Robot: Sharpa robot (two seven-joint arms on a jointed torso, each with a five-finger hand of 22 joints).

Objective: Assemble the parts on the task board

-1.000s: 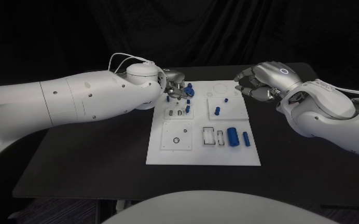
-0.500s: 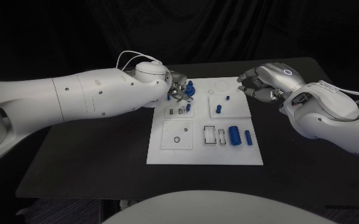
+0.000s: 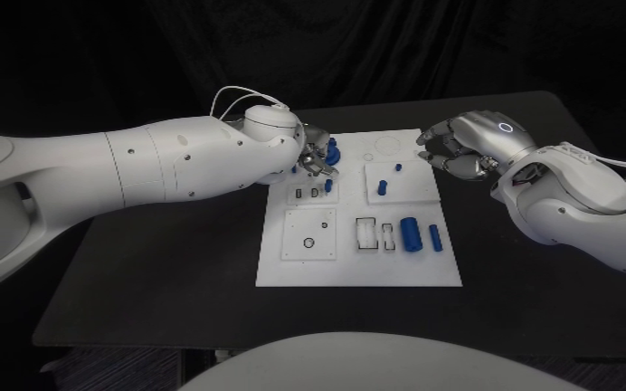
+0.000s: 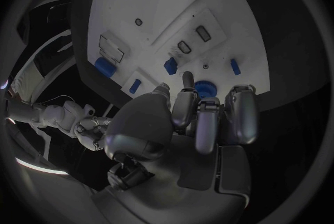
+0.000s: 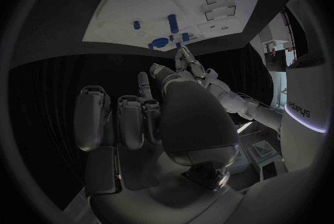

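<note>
1. Change since the earlier frames: the left arm has lowered slightly over the far left corner of the task board (image 3: pixel 359 269). The left hand (image 3: pixel 310 156) has kept its place over that corner. The right hand (image 3: pixel 460 148) has shifted slightly toward the board's far right edge.
2. Left hand state: the fingers (image 4: pixel 209 121) are curled close together above a round blue part (image 4: pixel 205 88). Contact with it cannot be confirmed, so the grasp state cannot be determined.
3. Right hand state: the fingers (image 5: pixel 132 118) are curled in with nothing between them; the hand hovers above the counter (image 3: pixel 156 273), just beside the board.
4. Part locations: a large blue cylinder (image 3: pixel 408 234) and a slimmer blue pin (image 3: pixel 434 238) lie loose on the near right area; a small blue peg (image 3: pixel 383 188) sits on the far right panel.
5. Assessment: work is centred on the far left corner; most parts appear not yet seated.
</note>
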